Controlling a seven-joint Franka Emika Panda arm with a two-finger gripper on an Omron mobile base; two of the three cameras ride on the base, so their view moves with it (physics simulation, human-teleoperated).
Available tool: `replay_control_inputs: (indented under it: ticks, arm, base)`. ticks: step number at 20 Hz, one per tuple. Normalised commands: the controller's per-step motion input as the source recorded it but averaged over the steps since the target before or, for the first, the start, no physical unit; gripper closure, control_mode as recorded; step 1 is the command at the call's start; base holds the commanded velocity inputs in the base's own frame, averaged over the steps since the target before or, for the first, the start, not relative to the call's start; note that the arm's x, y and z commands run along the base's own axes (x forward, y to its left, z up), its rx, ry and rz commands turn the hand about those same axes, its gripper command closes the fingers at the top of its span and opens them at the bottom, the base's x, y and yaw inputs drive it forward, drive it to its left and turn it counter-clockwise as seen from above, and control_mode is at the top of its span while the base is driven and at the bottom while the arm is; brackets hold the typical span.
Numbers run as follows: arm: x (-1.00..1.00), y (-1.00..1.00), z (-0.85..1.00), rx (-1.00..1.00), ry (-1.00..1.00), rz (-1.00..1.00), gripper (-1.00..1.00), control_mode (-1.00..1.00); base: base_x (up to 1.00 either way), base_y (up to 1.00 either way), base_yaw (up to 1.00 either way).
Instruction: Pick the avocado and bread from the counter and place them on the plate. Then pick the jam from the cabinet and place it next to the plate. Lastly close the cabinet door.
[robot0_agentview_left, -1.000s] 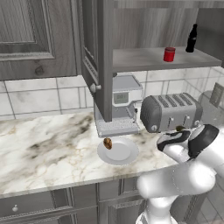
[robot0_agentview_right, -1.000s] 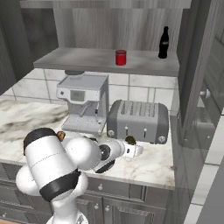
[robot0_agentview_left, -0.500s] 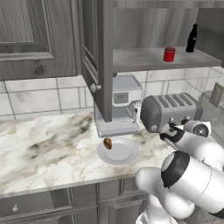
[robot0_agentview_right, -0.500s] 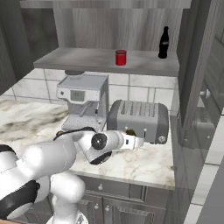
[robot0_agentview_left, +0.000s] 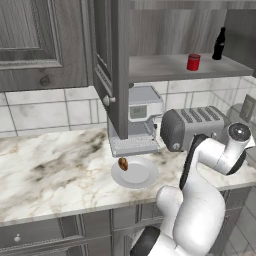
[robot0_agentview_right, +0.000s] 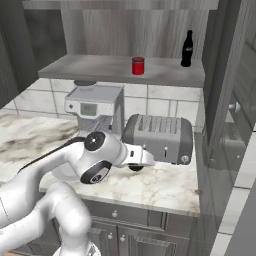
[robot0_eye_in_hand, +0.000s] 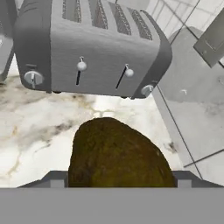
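the cabinet (robot0_agentview_left: 107, 60) hangs above the desk (robot0_agentview_left: 50, 170) with its door standing open, edge toward the camera in the left base view. on its grey inner shelf (robot0_agentview_right: 120, 70) the jam (robot0_agentview_right: 138, 65) stands upright near the middle, and a tall black bottle (robot0_agentview_right: 187, 48) stands well apart from it toward the far end. below, the white marble desk carries a coffee machine (robot0_agentview_left: 140, 120) and, just beside it, a four-slot toaster (robot0_agentview_right: 159, 136) with two levers and two knobs on its front. the white arm reaches low across the desk in front of the toaster.

the plate (robot0_agentview_left: 135, 172) lies on the desk in front of the coffee machine. the bread (robot0_agentview_left: 122, 163), a small reddish-brown lump, rests on the plate near its rim on the coffee-machine side.

the avocado (robot0_eye_in_hand: 118, 155) is in front of the toaster; in the hand view its dark olive-brown body sits between the fingers (robot0_eye_in_hand: 52, 178), which stand wide on either side of it. in the right base view the gripper (robot0_agentview_right: 145, 161) is low over the desk right before the toaster. whether the fingers press on the avocado, or whether it rests on the marble, i cannot tell.
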Motion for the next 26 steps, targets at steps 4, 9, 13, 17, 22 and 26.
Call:
replay_control_inputs:
  ticks: [4,9,13,17,22,26]
  arm:
    - [-0.53,0.86,0.28,0.10,0.23,0.21,1.00,-1.00]
    - [-0.02,1.00,0.00,0.16,0.15,0.22,1.00,-1.00]
    - [0.33,0.95,0.06,0.15,0.11,0.12,1.00,-1.00]
    - [0.67,0.76,0.31,0.12,0.07,0.04,1.00,-1.00]
    - [0.93,0.95,-0.01,0.06,0.20,0.00,1.00,-1.00]
    - [0.63,0.82,-0.21,0.00,0.12,0.00,1.00,-1.00]
  base:
    - [0.00,0.00,0.00]
    - [0.00,0.00,0.00]
    - [0.00,0.00,0.00]
    - [0.00,0.00,0.00]
    - [0.00,0.00,0.00]
    - [0.00,0.00,0.00]
